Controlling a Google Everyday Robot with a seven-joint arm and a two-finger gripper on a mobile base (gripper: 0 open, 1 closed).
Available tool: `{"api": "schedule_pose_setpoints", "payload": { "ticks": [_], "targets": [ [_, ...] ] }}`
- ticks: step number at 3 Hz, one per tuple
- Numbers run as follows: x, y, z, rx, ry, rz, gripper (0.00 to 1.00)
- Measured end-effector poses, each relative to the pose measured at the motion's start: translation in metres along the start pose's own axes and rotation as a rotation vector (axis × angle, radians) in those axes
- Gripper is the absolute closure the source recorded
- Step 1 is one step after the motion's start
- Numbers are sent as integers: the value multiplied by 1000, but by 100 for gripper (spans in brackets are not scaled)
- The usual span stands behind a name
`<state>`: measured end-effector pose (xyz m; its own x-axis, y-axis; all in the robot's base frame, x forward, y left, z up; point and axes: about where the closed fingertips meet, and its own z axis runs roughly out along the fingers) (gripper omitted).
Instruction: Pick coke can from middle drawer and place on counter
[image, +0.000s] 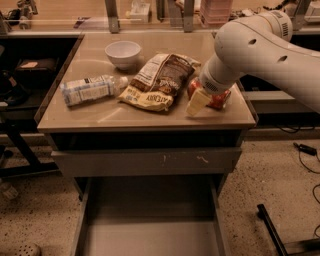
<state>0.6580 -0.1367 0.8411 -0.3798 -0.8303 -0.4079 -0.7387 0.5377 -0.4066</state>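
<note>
Counter (100, 117) right side | coke can (221, 99) apparently lying, long axis roughly left-right | gripper (199, 102) against it, grasp cannot tell

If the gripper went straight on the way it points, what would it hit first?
Most likely the coke can. The gripper points down at the right front part of the counter, right against the can, with the countertop just beneath. I cannot tell if they already touch.

The arm (260, 45) was a thick, smooth white tube with two small dark dots, ending in a cream-coloured gripper (202, 100) at the counter's (100, 117) right front.
</note>
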Motion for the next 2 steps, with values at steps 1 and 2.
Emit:
{"api": "schedule_pose_setpoints", "payload": {
  "ticks": [1,2],
  "targets": [
    [0,0,0,0,0,0,0],
    [-6,-21,-24,41,-4,8,0]
  ]
}}
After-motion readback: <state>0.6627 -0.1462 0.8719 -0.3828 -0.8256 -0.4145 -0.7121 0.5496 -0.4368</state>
